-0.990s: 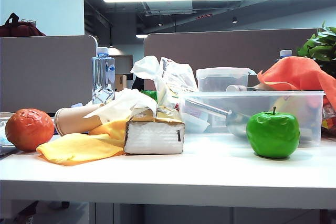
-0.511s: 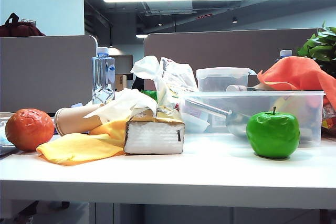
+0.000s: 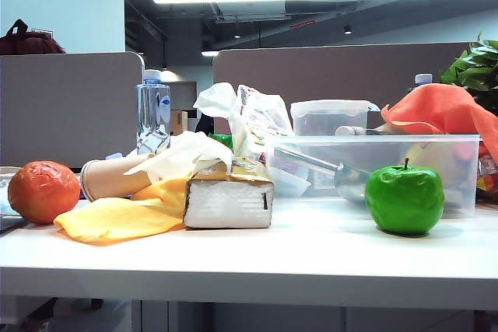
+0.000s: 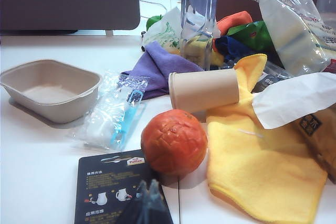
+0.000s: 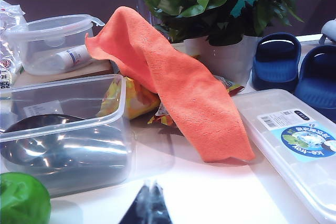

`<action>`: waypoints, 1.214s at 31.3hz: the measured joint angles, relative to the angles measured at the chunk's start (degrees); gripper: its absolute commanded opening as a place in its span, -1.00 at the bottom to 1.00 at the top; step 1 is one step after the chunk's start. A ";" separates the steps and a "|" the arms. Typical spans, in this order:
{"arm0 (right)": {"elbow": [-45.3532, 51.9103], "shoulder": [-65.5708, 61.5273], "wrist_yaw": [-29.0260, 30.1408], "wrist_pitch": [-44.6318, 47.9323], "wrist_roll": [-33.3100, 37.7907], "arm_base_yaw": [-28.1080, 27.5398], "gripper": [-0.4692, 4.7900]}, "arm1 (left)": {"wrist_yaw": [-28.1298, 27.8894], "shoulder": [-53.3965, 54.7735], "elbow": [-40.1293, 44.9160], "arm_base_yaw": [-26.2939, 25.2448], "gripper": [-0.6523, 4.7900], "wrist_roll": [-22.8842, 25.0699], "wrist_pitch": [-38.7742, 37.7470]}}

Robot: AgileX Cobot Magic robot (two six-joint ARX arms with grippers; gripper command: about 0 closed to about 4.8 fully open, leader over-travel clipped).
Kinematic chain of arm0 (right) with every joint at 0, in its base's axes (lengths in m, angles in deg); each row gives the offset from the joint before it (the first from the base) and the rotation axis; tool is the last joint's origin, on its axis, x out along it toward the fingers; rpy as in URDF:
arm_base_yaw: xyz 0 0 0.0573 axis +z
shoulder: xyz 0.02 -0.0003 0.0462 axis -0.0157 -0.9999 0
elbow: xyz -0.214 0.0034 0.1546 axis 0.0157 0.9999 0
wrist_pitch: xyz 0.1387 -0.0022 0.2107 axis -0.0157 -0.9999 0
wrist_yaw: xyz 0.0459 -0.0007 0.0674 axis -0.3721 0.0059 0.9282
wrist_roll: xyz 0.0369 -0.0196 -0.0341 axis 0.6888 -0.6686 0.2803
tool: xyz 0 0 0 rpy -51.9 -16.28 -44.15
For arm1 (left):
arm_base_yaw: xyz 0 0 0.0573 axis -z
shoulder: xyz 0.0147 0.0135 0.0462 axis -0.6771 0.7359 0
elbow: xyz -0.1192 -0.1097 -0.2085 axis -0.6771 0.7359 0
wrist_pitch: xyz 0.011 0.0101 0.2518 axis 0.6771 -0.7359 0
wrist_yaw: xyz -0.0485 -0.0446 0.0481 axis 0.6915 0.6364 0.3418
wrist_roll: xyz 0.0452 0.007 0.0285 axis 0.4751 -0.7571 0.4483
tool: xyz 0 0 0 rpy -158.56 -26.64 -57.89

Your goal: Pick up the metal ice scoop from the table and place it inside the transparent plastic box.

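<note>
The scoop (image 3: pixel 323 167) is already seen inside the box (image 3: pixel 459 153), its handle sloping up toward the box's left end and its bowl resting low behind the apple (image 3: pixel 405 199); in the right wrist view the shiny bowl (image 5: pixel 58 148) is seen through the clear wall of the box (image 5: pixel 118 98). The box stands on the desk (image 3: pixel 311 254) toward its right side, behind the apple and beside the orange cloth (image 3: pixel 440 110). Judged from this, the placing appears done and nothing of the task seems left. Neither arm is seen in the exterior view. The left tool (image 4: pixel 148 192) is seen only as dark tips pressed together above a black card (image 4: pixel 105 182), near the orange ball (image 4: pixel 173 141); it is shut and nothing is held. The right tool (image 5: pixel 150 195) shows likewise as tips closed together, empty, over bare desk just in front of the box, well apart from the scoop.
</note>
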 measured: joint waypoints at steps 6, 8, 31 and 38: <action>0.00 0.00 -0.11 -0.02 -0.02 0.00 -0.82 | 0.00 0.00 0.00 0.00 -0.78 0.00 0.00; 0.00 0.00 -1.16 -0.48 -0.48 0.00 -0.82 | 0.00 0.00 0.00 0.00 -0.78 0.00 0.00; 0.00 0.00 -1.53 -2.05 -7.80 0.07 -0.82 | 0.00 0.00 0.00 0.00 -0.78 0.00 -0.02; 0.00 0.00 -1.51 -2.05 -7.80 0.07 -0.82 | 0.00 0.00 0.00 0.00 -0.78 0.00 -0.02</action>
